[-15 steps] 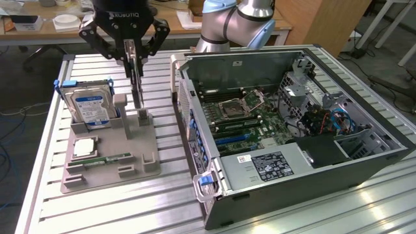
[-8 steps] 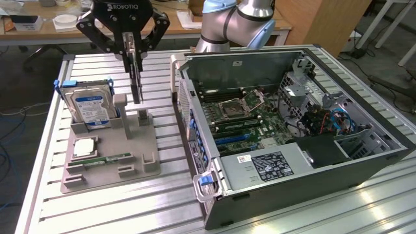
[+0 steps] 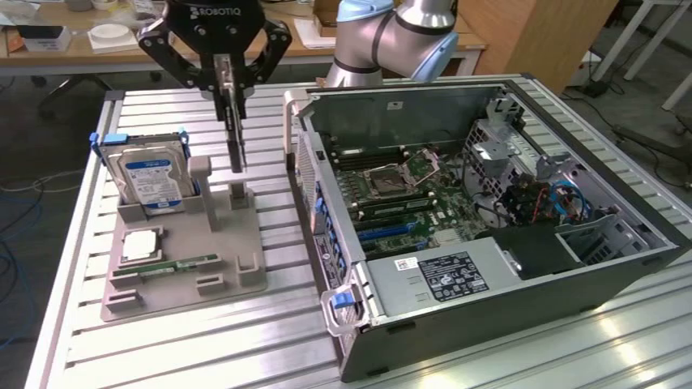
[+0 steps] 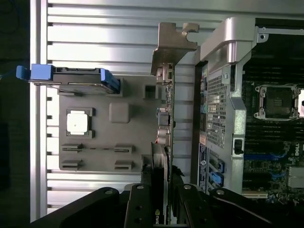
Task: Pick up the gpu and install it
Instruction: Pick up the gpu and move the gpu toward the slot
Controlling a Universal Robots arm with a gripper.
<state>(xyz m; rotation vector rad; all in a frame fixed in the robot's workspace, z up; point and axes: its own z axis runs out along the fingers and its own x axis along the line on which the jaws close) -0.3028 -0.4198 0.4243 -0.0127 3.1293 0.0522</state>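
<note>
A: What has the gripper (image 3: 229, 79) got?
B: Its fingers are clamped on the gpu (image 3: 235, 134), which hangs edge-down beneath them, just above the grey holder (image 3: 184, 243), with the computer case (image 3: 508, 316) alongside.

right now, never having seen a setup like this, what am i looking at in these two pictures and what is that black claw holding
The black claw is a robot arm's gripper. One picture is from a camera off the arm; the other from its wrist. The gripper is shut on the gpu, a thin flat dark circuit card, held upright over a grey plastic holder on a ribbed metal table. The holder also carries a silver hard drive with a blue-white label. Beside it lies an open black computer case.
</note>
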